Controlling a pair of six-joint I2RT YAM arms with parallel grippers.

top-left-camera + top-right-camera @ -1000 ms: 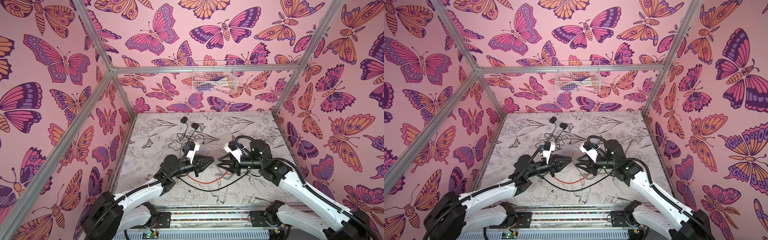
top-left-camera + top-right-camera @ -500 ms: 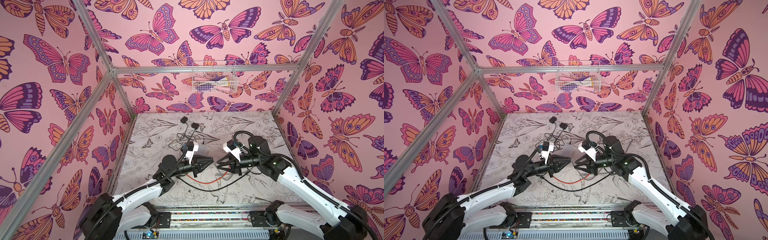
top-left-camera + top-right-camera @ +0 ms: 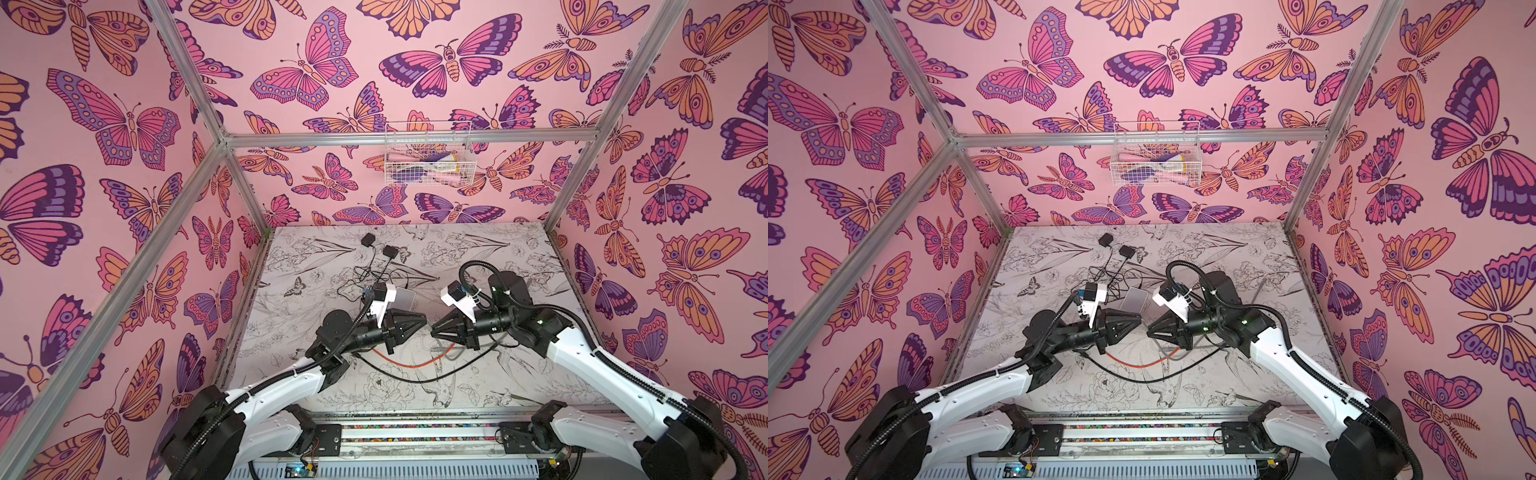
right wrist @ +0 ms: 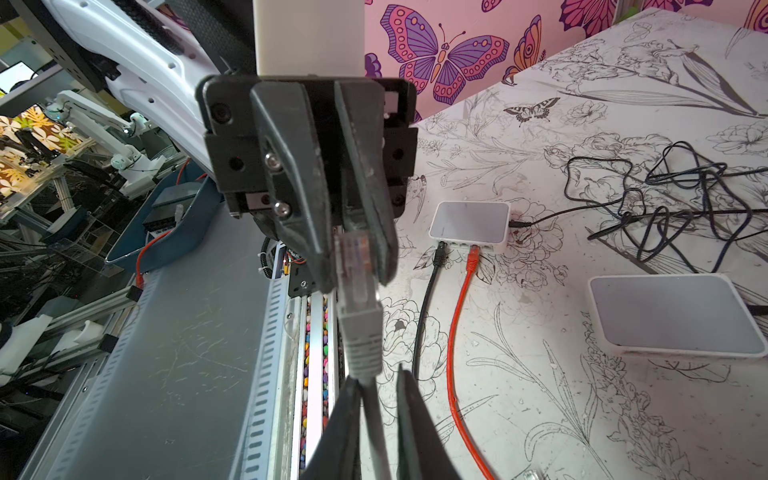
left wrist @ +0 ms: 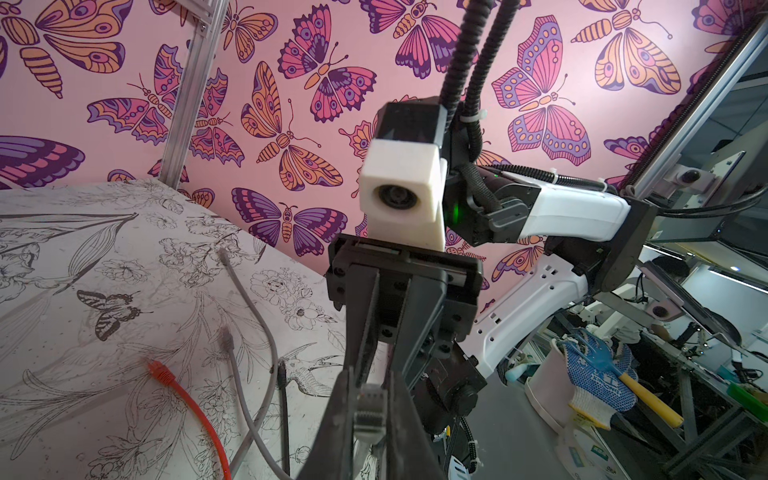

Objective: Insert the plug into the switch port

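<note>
The big white table with drawn flowers [image 3: 490,266] sits inside pink butterfly walls. A white wire basket [image 3: 428,156] hangs on the back wall. Pink, purple and yellow things lie in it, too small to name.

Two flat white switch boxes lie on the table. The far switch box [image 4: 469,222] has a black cable [image 4: 424,311] and an orange cable [image 4: 455,332] plugged in. The near switch box [image 4: 673,316] has its low edge blurry. A tangle of thin black wires [image 4: 685,195] lies behind them.

The two arms meet tip to tip above the table. The left gripper [image 3: 423,321] pinches the clear plastic plug [image 4: 357,299] up in the air, away from both boxes. The right gripper [image 3: 433,331] is closing round the plug's grey cable [image 4: 376,415].
</note>
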